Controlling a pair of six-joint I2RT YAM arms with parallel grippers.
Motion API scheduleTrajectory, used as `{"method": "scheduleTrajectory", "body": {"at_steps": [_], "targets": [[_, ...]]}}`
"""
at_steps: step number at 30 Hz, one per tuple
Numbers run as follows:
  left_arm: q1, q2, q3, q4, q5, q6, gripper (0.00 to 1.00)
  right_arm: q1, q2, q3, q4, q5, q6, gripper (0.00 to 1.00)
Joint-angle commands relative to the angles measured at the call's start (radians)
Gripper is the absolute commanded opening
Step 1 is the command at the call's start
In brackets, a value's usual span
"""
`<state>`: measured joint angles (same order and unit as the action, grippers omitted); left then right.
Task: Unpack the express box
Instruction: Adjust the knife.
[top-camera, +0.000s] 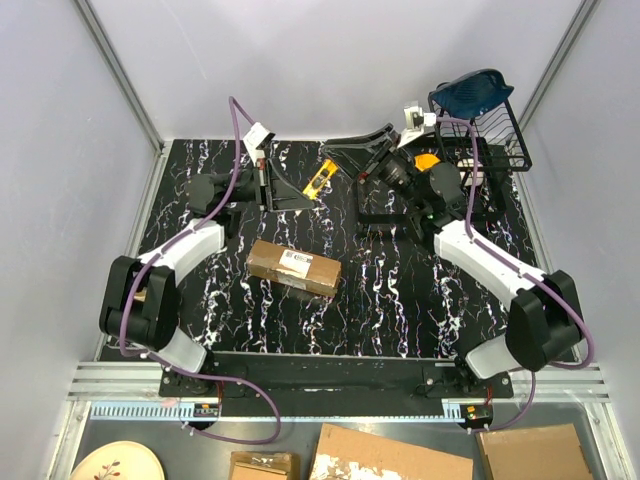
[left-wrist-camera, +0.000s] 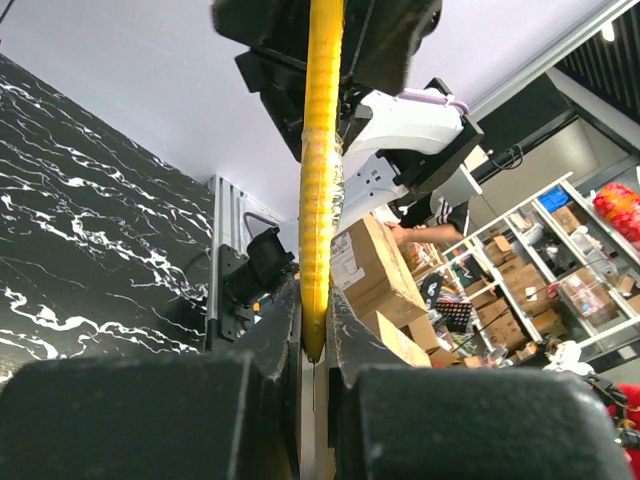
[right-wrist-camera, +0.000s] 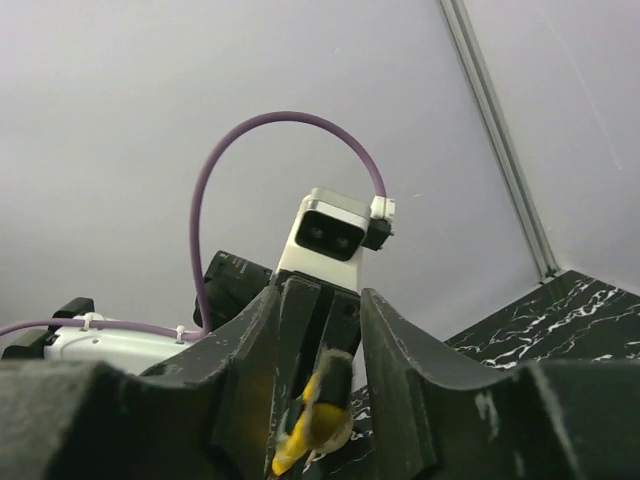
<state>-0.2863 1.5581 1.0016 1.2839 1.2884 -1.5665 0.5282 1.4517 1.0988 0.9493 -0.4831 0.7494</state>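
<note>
Lying flat near the middle of the worktop (top-camera: 400, 300), the box (top-camera: 294, 267) looks taped shut, well apart from both arms. Toward the far edge, the left gripper (left-wrist-camera: 314, 345) is clamped on the knife (left-wrist-camera: 322, 180). The right gripper (right-wrist-camera: 322, 300) has its fingers apart around the knife's other end. Right should probably pinch squarely before left loosens, or the knife may drop.
</note>
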Motion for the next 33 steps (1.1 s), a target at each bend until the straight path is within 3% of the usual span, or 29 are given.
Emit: {"method": "scheduleTrajectory", "body": {"at_steps": [1, 9, 16, 19, 20, 21, 24, 27, 28, 29, 32, 33], "targets": [[-0.004, -0.069, -0.014, 0.237, 0.020, 0.132, 0.00, 0.000, 0.053, 0.081, 0.065, -0.075, 0.076, 0.43], [-0.004, -0.127, -0.024, -0.012, 0.005, 0.332, 0.00, 0.030, 0.084, 0.079, 0.060, -0.071, 0.082, 0.47], [0.007, -0.130, -0.011, -0.075, -0.041, 0.368, 0.00, 0.069, 0.059, 0.049, -0.006, -0.040, -0.001, 0.52], [0.006, -0.132, -0.015, -0.083, -0.051, 0.364, 0.00, 0.070, 0.053, 0.044, -0.007, -0.031, -0.016, 0.30], [0.006, -0.133, -0.018, -0.083, -0.051, 0.365, 0.00, 0.069, 0.046, 0.042, -0.012, -0.016, -0.030, 0.06], [0.006, -0.133, -0.020, -0.087, -0.049, 0.365, 0.00, 0.073, 0.039, 0.038, -0.014, -0.002, -0.038, 0.00], [0.004, -0.136, -0.027, -0.104, -0.043, 0.368, 0.01, 0.079, 0.033, 0.045, -0.021, 0.011, -0.059, 0.00], [0.003, -0.141, -0.014, -0.171, -0.023, 0.396, 0.40, 0.101, 0.039, 0.076, -0.067, -0.008, -0.108, 0.00], [0.004, -0.145, -0.006, -0.191, -0.006, 0.416, 0.62, 0.110, 0.041, 0.079, -0.098, -0.008, -0.122, 0.00], [0.009, -0.148, 0.014, -0.213, 0.011, 0.430, 0.99, 0.107, 0.036, 0.087, -0.119, -0.023, -0.148, 0.00], [0.082, -0.179, 0.028, -0.365, 0.087, 0.515, 0.99, 0.108, -0.017, 0.082, -0.295, -0.014, -0.303, 0.00], [0.114, -0.187, 0.029, -0.499, 0.127, 0.554, 0.99, 0.107, -0.039, 0.072, -0.388, -0.005, -0.339, 0.00]]}}
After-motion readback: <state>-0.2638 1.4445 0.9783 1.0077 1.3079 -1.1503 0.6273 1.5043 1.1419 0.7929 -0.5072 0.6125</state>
